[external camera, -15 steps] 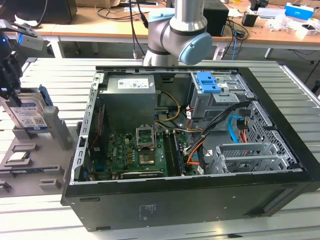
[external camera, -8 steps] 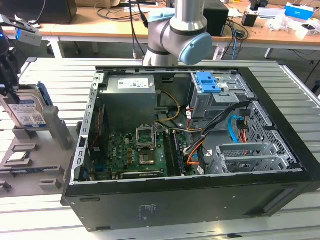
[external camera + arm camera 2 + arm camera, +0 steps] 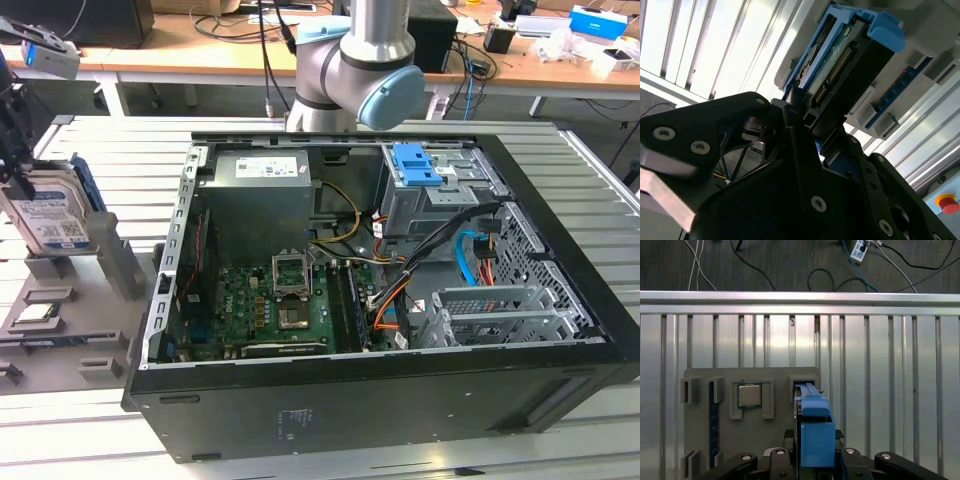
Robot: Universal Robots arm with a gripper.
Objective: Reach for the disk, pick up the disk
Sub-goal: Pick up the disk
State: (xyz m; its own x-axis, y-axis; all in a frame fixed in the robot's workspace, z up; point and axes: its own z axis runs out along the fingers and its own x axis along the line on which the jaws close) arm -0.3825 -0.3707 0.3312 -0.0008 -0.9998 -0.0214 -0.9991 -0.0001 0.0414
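Claw point(image 3: 815, 442) pointed down at the exterior view's far left — black fingers point(image 3: 801, 155) pinched on the disk point(image 3: 840, 65)

The computer case point(image 3: 380, 410) lies open on the table point(image 3: 90, 440). To the exterior view's left of the case, a little apart from it, is the stand point(image 3: 110, 265), with the disk point(image 3: 48, 205) upright in it. The gripper point(image 3: 814, 436) is at the disk's upper end. Just behind the case is the arm point(image 3: 350, 60), and farther behind it a desk point(image 3: 180, 55).

1 disk point(image 3: 45, 212); 1 PC case point(image 3: 400, 405) (open); 1 stand point(image 3: 118, 262)
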